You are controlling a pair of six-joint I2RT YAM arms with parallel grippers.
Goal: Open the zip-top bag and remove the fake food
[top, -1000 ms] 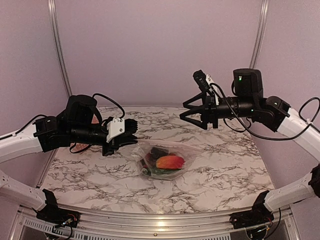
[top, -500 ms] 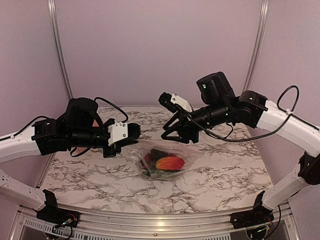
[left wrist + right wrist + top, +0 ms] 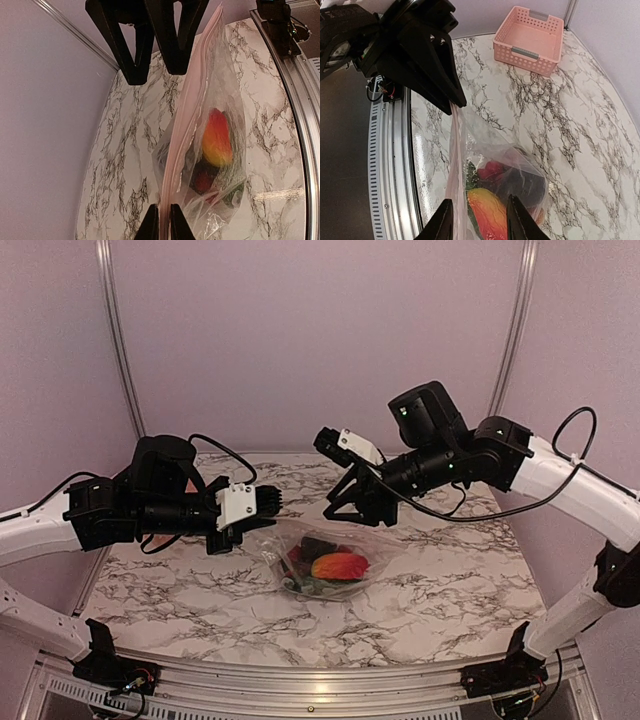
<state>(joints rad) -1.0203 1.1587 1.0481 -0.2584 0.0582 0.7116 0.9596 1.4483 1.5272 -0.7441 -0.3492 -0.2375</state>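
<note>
The clear zip-top bag (image 3: 322, 558) hangs off the marble table (image 3: 450, 580) by its pinkish zip strip (image 3: 187, 110), its belly sagging onto the table. My left gripper (image 3: 160, 225) is shut on one end of that strip. Inside lies the fake food (image 3: 338, 565): an orange-red piece (image 3: 492, 212), a red one and dark green bits. My right gripper (image 3: 480, 220) is open at the bag's other end. Its jaws are beside the bag top, with the strip close to one finger (image 3: 442, 222). In the top view the right gripper (image 3: 350, 512) faces the left gripper (image 3: 272, 504).
A pink slatted basket (image 3: 530, 40) stands at a table corner next to the wall, away from the bag. The metal frame rail (image 3: 300, 150) runs along the table's near edge. Purple walls close in the back and sides.
My right arm has swung left and down from above the table to the bag's far end, and its jaws have narrowed. The left gripper and the bag have barely moved.
</note>
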